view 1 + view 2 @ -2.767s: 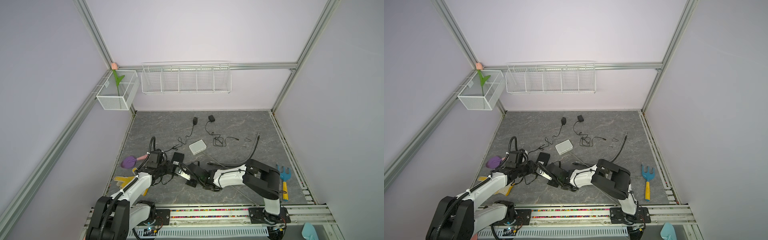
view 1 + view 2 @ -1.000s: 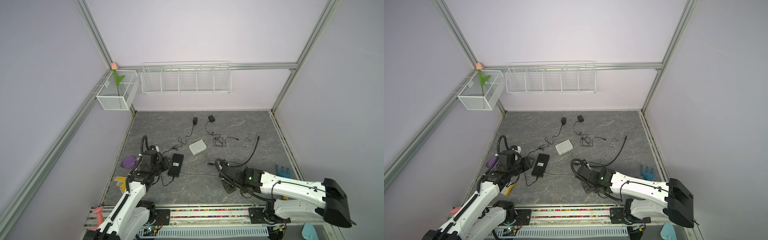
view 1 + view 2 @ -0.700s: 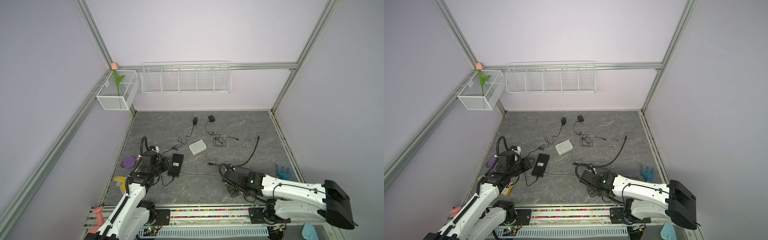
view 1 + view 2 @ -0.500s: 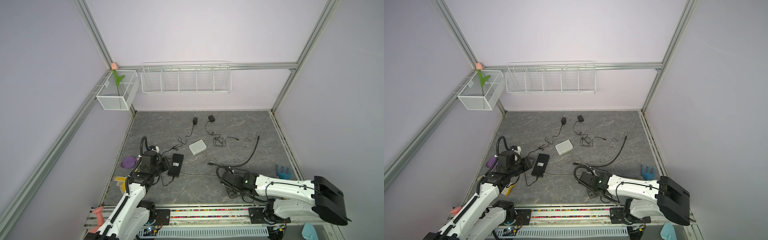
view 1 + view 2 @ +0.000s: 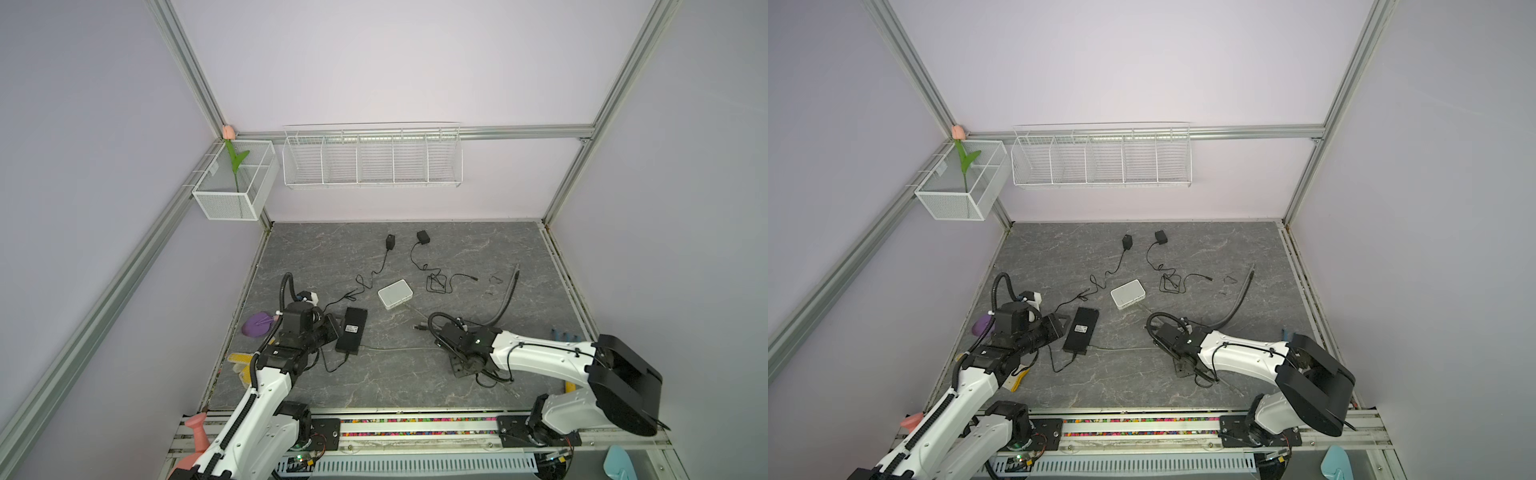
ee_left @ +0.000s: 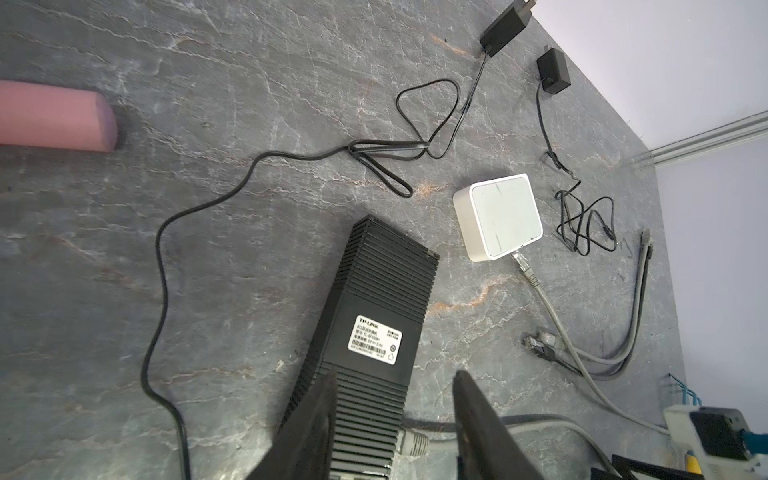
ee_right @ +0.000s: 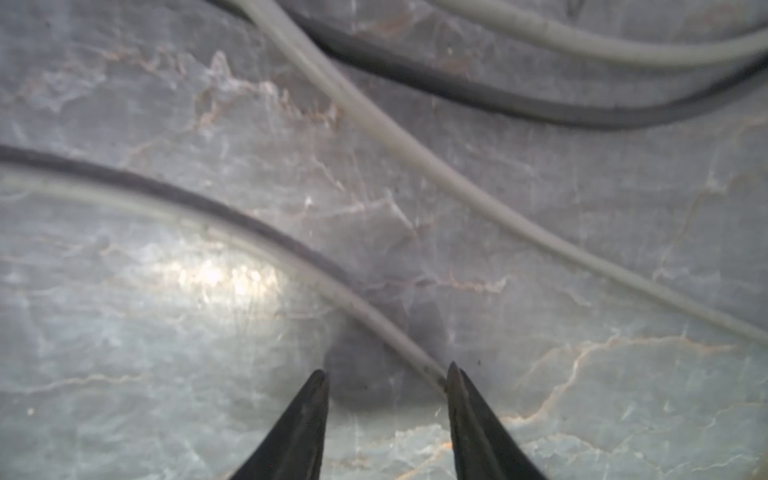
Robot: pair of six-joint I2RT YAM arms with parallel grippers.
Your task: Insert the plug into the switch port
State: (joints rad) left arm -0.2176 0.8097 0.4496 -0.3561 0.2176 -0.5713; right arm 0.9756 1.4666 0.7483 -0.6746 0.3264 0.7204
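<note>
tulip (image 5: pixel 227 132) in mesh basket (image 5: pixel 226 208); wire rack (image 5: pixel 372 166) beside it, on bk wall.

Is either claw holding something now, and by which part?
Nothing is held. The left claw stands open at the end of the black switch; the right claw is open near a gray cable.

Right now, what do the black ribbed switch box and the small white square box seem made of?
Black ribbed switch box: probably matte moulded plastic, given its fine ribs and dull sheen. Small white square box: likely smooth plastic, with rounded corners and faint scuffs.
</note>
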